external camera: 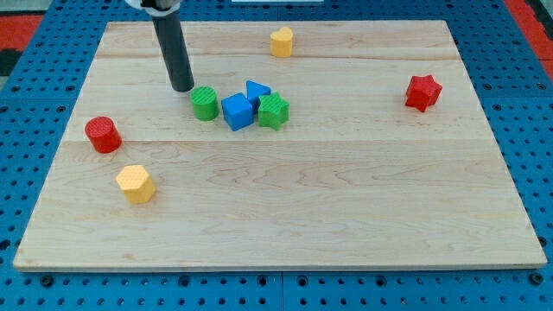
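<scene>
My tip [183, 88] rests on the wooden board [285, 216], just up and left of a green cylinder [204, 103]; a narrow gap seems to separate them. Right of the cylinder sits a blue cube [237, 111], with a blue triangular block [257, 90] behind it and a green block [274, 111] against its right side. These form a tight cluster near the board's upper middle.
A red cylinder [102, 134] and a yellow hexagonal block [136, 183] lie at the view's left. A yellow block [281, 41] sits near the top edge, and a red star-shaped block [422, 92] is at the right. Blue pegboard surrounds the board.
</scene>
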`<action>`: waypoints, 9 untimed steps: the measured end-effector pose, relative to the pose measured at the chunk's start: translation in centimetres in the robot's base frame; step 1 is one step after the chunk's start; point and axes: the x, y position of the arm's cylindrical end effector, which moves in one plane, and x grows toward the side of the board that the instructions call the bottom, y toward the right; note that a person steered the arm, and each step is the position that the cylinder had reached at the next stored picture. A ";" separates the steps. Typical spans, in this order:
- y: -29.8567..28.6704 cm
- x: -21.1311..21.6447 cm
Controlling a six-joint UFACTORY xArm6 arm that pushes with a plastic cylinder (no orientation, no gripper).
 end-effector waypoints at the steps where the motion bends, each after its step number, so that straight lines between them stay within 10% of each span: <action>1: 1.6 1.0; 9: 4.6 11.3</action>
